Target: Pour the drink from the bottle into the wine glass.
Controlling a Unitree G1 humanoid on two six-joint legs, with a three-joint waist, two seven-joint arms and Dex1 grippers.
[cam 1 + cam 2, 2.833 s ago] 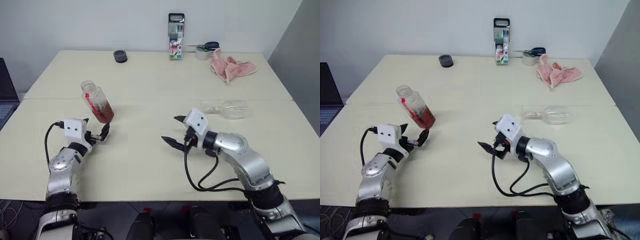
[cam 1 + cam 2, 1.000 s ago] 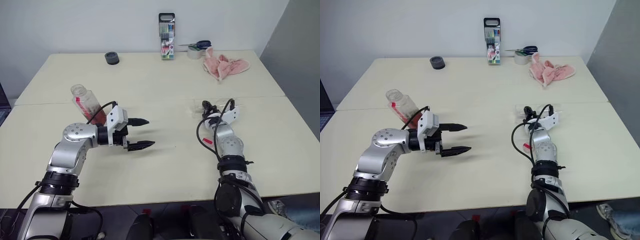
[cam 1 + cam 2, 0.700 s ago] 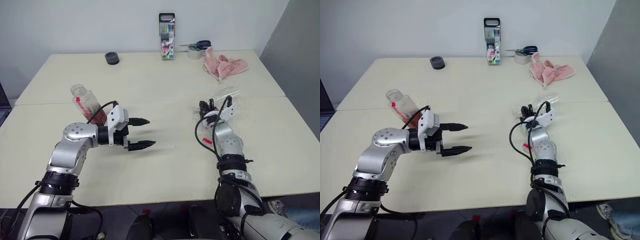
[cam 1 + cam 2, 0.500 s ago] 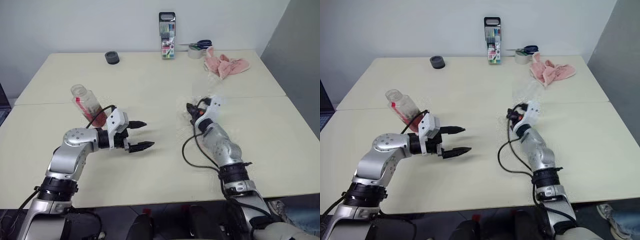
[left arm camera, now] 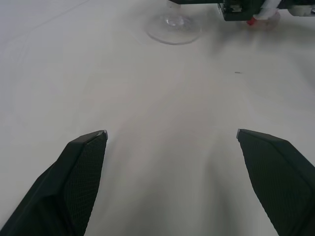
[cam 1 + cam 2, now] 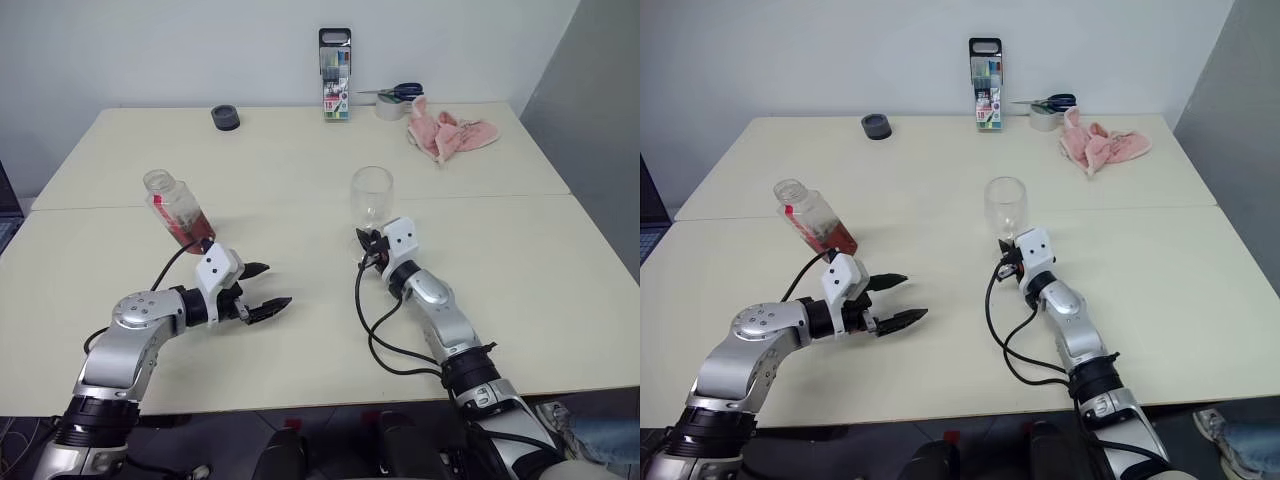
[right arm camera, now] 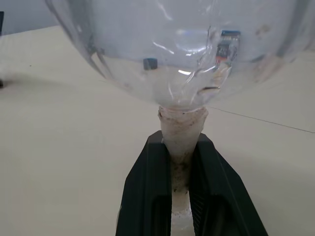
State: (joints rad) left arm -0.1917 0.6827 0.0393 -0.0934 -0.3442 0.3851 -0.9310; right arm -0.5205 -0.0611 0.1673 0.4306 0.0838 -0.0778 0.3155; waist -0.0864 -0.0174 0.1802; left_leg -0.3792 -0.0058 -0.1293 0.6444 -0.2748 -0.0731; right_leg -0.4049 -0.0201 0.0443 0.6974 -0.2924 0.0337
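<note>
Cream table [image 6: 300, 150]: right gripper [image 7: 181, 167] pinches the wine glass [image 6: 371, 195] stem, hiding it; left gripper [image 6: 262, 289] gapes empty.

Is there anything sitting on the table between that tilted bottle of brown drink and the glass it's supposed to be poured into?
Nothing visible. Between the bottle and the upright wine glass there is bare table. The open left gripper sits nearer the robot than that stretch, and the right gripper is shut on the glass's stem.
</note>
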